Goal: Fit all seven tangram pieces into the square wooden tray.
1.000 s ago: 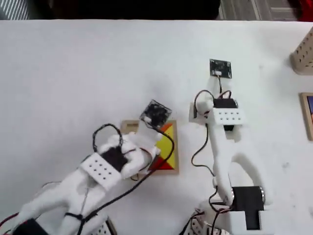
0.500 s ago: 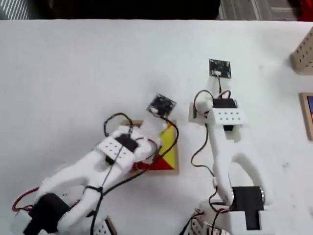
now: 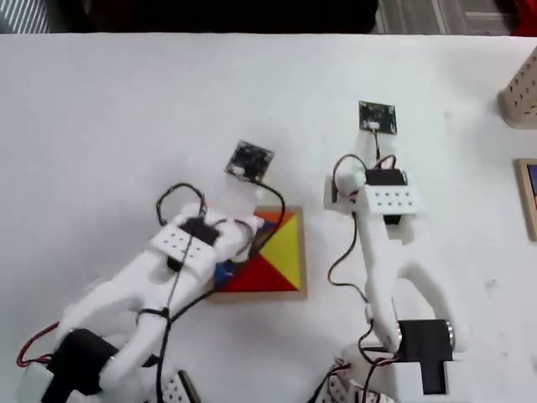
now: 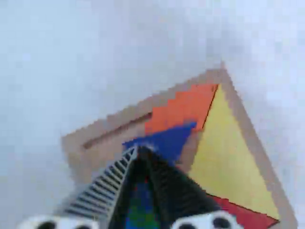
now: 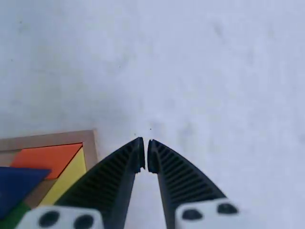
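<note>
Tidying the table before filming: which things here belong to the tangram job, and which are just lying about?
Job: wooden tray, yellow triangle, red triangle, orange piece, blue piece.
Lying about: perforated wooden block, framed board at the right edge.

White table [image 3: 117, 101], dark room [image 3: 210, 15] behind.

Left gripper [image 4: 139, 150] drawn back leftward over the tray [image 3: 300, 252] — red triangle [image 3: 256, 277] more uncovered, blue piece [image 3: 224, 273] now showing

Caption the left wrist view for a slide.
Left gripper at blue piece in tray, beside orange piece and yellow piece.
</note>
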Robot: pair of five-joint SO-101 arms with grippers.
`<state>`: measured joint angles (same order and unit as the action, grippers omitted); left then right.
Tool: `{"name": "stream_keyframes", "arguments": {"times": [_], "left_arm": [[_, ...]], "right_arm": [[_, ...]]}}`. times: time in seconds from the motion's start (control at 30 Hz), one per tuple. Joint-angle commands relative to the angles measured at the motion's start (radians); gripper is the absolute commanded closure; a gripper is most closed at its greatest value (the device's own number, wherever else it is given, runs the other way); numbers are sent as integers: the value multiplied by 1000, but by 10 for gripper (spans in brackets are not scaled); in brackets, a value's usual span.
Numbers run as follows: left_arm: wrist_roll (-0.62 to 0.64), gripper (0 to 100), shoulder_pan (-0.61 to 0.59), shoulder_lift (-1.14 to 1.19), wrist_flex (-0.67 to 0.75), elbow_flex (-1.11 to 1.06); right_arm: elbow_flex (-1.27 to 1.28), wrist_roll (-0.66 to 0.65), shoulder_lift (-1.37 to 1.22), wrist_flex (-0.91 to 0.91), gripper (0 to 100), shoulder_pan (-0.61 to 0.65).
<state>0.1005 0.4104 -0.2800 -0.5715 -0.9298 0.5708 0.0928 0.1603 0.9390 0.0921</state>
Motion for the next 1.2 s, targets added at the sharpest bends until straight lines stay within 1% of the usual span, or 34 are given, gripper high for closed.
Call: {"name": "stream_keyframes", "arguments": {"times": [0.0,0.13,0.27,0.4,0.53,0.63,0.73,0.97,1.07,1.17], "left_arm": [[5,977,64,-5,-41,75],[5,977,125,4,-40,81],[5,977,128,27,14,75],[5,977,127,145,40,112],[5,977,116,199,-17,173],[5,977,104,200,-21,175],[5,977,67,200,-26,173],[3,977,-39,194,-106,173],[3,977,-35,194,-112,173],[3,978,-33,193,-147,183]], "right_arm": [[-8,11,44,-12,981,-2],[-9,11,48,-12,981,-7],[-9,11,48,-12,981,-10],[-11,11,50,-12,981,-10],[-11,11,50,-10,981,-10],[-11,11,50,-10,981,-10],[-11,11,50,-10,981,-10],[-11,11,50,-10,981,-10],[-11,11,50,-10,981,-10],[-11,11,50,-10,981,-8]]}}
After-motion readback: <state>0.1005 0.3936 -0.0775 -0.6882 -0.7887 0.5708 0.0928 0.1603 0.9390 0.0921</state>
